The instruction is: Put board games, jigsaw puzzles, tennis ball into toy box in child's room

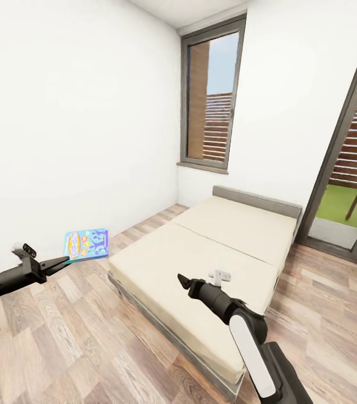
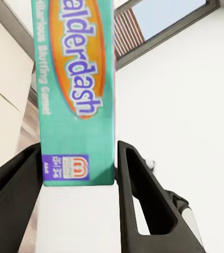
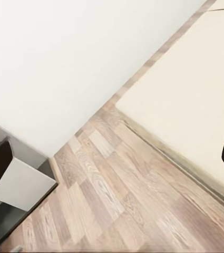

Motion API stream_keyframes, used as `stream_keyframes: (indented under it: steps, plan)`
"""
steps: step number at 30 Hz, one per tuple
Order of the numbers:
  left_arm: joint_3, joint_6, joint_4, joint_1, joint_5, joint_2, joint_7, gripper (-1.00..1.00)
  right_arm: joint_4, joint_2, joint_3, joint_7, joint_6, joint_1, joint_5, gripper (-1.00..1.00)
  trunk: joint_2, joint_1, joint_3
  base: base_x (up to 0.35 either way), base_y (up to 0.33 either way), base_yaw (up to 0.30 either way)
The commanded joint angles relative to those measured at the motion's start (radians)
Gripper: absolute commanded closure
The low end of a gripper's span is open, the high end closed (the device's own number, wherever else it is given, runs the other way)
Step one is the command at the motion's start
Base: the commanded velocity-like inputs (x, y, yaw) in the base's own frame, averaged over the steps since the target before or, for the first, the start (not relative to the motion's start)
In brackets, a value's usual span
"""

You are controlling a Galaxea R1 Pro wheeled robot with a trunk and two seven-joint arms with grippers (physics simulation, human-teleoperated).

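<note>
Left wrist view looks along the left gripper (image 2: 79,174), whose jaws stand wide, with a board game (image 2: 75,89) framed between the two dark fingers (image 2: 138,195) and gripped by them. From the head, that gripper (image 1: 60,261) points toward 2 o'clock at the same teal-and-blue box (image 1: 86,244), which it holds in the air in front of the white wall and the wood floor just left of the bed (image 1: 212,264). The right gripper (image 1: 182,279) hovers over the bed's near half; whether its jaws are apart cannot be told there, though its wrist view shows dark fingers at opposite edges, suggesting open. The step in hand looks like carrying this game; next, the robot must turn left toward the table, still holding the box.
</note>
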Motion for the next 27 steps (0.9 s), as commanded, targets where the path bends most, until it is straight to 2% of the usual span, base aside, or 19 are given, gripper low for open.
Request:
stream_keyframes:
  steps: [1, 27]
  plan:
    - [0.0, 0.011, 0.0, -0.001, 0.002, 0.0, -0.003, 1.0, 0.0, 0.0, 0.0, -0.005, 0.004, -0.001, -0.008, -1.0, 0.006, -0.004, 0.002, 0.0, 0.0, 0.277]
    - [0.0, 0.011, 0.0, -0.001, 0.002, -0.002, -0.001, 1.0, 0.002, 0.002, 0.001, -0.004, 0.004, -0.001, -0.008, -1.0, 0.188, -0.103, 0.095, 0.0, 0.0, 0.277]
